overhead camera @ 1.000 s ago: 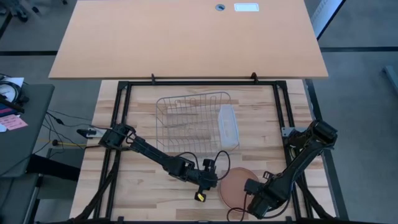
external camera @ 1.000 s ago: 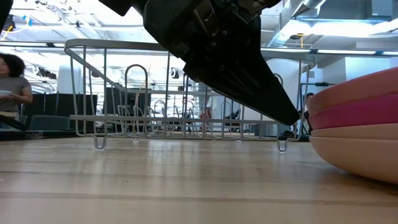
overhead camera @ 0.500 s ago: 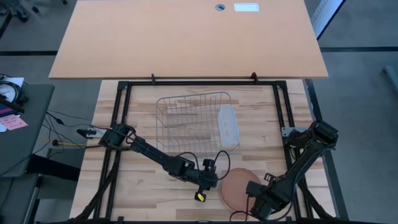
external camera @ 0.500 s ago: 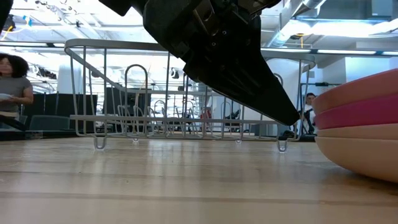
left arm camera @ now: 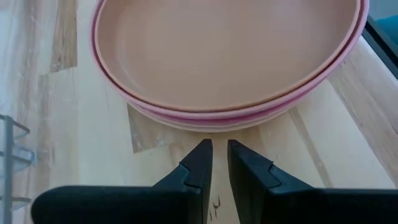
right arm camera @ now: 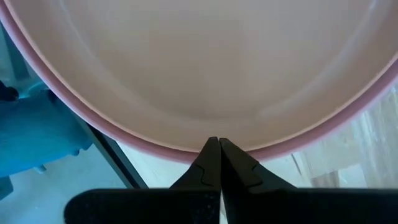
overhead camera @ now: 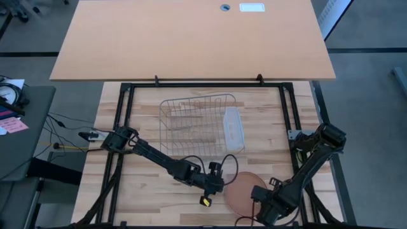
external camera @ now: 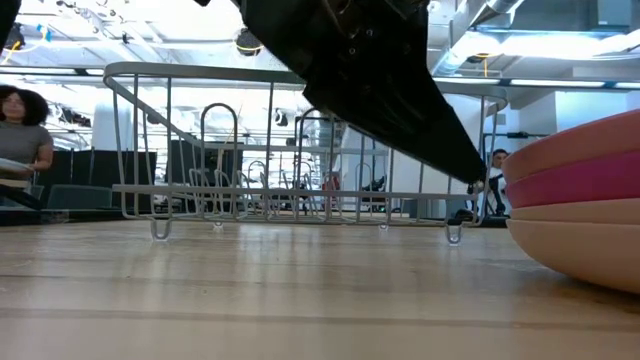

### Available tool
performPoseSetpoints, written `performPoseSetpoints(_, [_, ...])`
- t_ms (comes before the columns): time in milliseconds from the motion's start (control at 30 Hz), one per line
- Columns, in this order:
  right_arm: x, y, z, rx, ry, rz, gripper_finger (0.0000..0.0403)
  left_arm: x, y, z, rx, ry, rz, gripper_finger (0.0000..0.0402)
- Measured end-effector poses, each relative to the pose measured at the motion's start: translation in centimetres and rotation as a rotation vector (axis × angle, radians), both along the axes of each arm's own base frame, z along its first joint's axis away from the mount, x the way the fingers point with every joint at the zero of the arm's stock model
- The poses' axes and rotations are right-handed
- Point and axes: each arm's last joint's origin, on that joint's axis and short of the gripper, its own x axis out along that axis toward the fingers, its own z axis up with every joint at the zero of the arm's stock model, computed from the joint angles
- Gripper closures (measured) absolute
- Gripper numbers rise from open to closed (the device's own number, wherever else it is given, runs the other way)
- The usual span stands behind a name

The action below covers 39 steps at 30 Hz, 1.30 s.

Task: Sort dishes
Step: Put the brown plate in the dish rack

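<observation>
A stack of several round plates (overhead camera: pixel 243 189), salmon-orange on top with pink and magenta ones under it (external camera: pixel 575 190), rests on the wooden table near its near edge. My left gripper (left arm camera: pixel 219 149) is just left of the stack, low over the table, with only a narrow gap between its fingers and nothing in them. It also shows in the low view (external camera: pixel 470 175). My right gripper (right arm camera: pixel 215 142) is shut at the stack's near right rim, and shows in the high view too (overhead camera: pixel 259 197). My right gripper's shut fingertips stand right at the rim of the top plate (right arm camera: pixel 186 148), coming at it from the table's near right side. I cannot tell whether they touch it.
A wire dish rack (overhead camera: pixel 196 121) stands in the table's middle with a translucent tub (overhead camera: pixel 233 130) at its right side. Behind the rack (external camera: pixel 300 150) in the low view, people stand in the room. The table's near edge lies close to the stack.
My right gripper has gone a little toward the table's near edge. The stack of plates has slid slightly toward the table's right. My left gripper has crept up a little.
</observation>
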Motion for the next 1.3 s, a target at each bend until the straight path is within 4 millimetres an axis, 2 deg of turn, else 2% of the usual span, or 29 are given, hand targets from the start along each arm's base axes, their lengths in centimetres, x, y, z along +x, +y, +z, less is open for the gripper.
performPoseSetpoints(533, [-0.3,0.2,0.0,0.000,0.003,0.006,0.0402,0.1,-0.1,0.5,0.008,0.005,-0.005,0.0355])
performPoseSetpoints(800, [0.2,1.0,-1.9,-0.010,0.036,0.045,0.0402,0.1,-0.1,0.5,0.024,0.002,-0.020,0.0355])
performPoseSetpoints(900, [0.2,1.0,-2.0,-0.009,0.037,0.061,0.0402,0.1,-0.1,0.6,0.035,-0.003,-0.021,0.0355])
performPoseSetpoints(1133, [0.1,0.8,-1.9,-0.018,0.041,0.080,0.0402,0.1,0.1,1.7,0.065,-0.052,-0.007,0.0355])
performPoseSetpoints(1300, [0.1,0.8,-1.9,-0.019,0.037,0.090,0.0402,0.2,0.3,3.0,0.181,-0.141,-0.010,0.0355])
